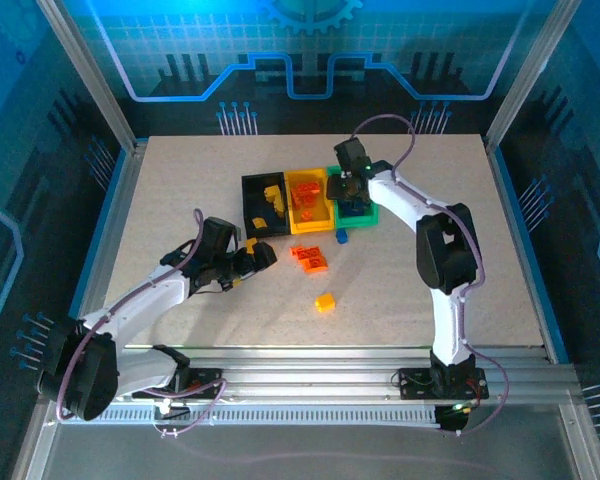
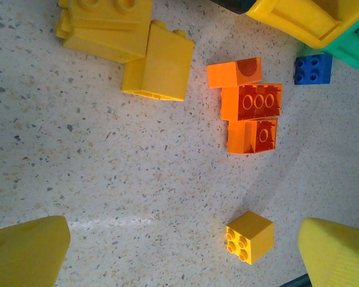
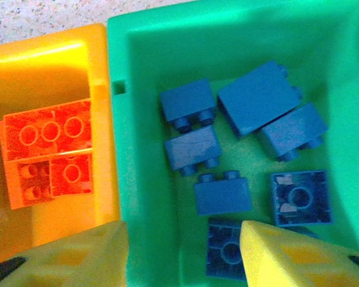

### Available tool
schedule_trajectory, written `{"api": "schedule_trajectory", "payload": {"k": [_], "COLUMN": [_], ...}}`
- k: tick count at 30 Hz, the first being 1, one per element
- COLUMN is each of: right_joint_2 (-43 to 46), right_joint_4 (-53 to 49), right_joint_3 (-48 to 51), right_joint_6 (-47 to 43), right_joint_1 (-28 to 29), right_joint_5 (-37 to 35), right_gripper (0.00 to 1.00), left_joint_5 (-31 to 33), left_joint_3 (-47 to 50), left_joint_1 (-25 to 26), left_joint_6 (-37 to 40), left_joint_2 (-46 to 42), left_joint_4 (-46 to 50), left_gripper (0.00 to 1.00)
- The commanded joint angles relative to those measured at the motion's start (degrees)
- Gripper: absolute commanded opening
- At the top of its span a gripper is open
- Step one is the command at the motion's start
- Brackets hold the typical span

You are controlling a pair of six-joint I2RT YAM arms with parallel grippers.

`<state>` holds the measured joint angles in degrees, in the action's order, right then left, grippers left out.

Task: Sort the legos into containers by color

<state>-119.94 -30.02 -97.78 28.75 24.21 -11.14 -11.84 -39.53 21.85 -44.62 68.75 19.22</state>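
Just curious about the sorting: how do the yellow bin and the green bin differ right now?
The yellow bin holds orange bricks; the green bin holds blue bricks. The green bin has more bricks, about seven, than the yellow bin's few. The right gripper hangs open over the green bin, not the yellow bin. Both are open-topped and adjoining.

The containers (image 1: 310, 228) stand in a row toward the far middle of the table (image 1: 180, 190), with legos (image 3: 191, 149) inside each. One brick (image 2: 313, 69) lies just near them. Nearer is a cluster of three (image 2: 249, 104), with more bricks (image 2: 158, 63) to its left. A lone brick (image 2: 248, 237) lies nearest.
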Motion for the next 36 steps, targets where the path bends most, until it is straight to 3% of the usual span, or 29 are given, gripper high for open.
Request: {"api": "schedule_trajectory", "payload": {"k": [1, 5, 9, 13, 20, 31, 36], "right_joint_2": [-2.06, -1.88, -2.98, -4.37, -3.28, 3.09, 7.48], "right_joint_4": [-0.80, 0.62, -1.77, -4.27, -7.33, -8.03, -5.78], "right_joint_3": [-1.31, -0.04, -0.85, -2.13, -1.71, 6.69, 13.09], "right_joint_6": [1.12, 1.86, 3.80, 4.47, 5.96, 6.87, 7.02], "right_joint_1": [1.78, 2.84, 2.84, 3.64, 5.38, 8.72, 9.97], "right_joint_5": [-0.10, 0.13, -0.39, -1.38, -4.54, -6.70, -7.13], "right_gripper": [0.53, 0.57, 0.44, 0.43, 0.26, 0.06, 0.05], "left_joint_5": [0.11, 0.06, 0.01, -0.03, -0.58, -0.91, -1.25], "left_joint_3": [-0.17, 0.28, 0.26, 0.24, 0.51, -0.66, -0.64], "left_joint_1": [-0.51, -0.50, -0.49, -0.60, -0.90, -1.45, -1.55], "left_joint_6": [1.38, 1.62, 2.05, 2.41, 2.65, 3.53, 3.60], "left_joint_2": [-1.25, -1.53, -1.76, -2.55, -3.57, -5.07, -5.16], "left_joint_4": [1.65, 1.68, 2.06, 2.32, 2.78, 4.34, 4.22], "left_gripper": [0.99, 0.99, 0.99, 0.99, 0.99, 0.99, 0.99]}}
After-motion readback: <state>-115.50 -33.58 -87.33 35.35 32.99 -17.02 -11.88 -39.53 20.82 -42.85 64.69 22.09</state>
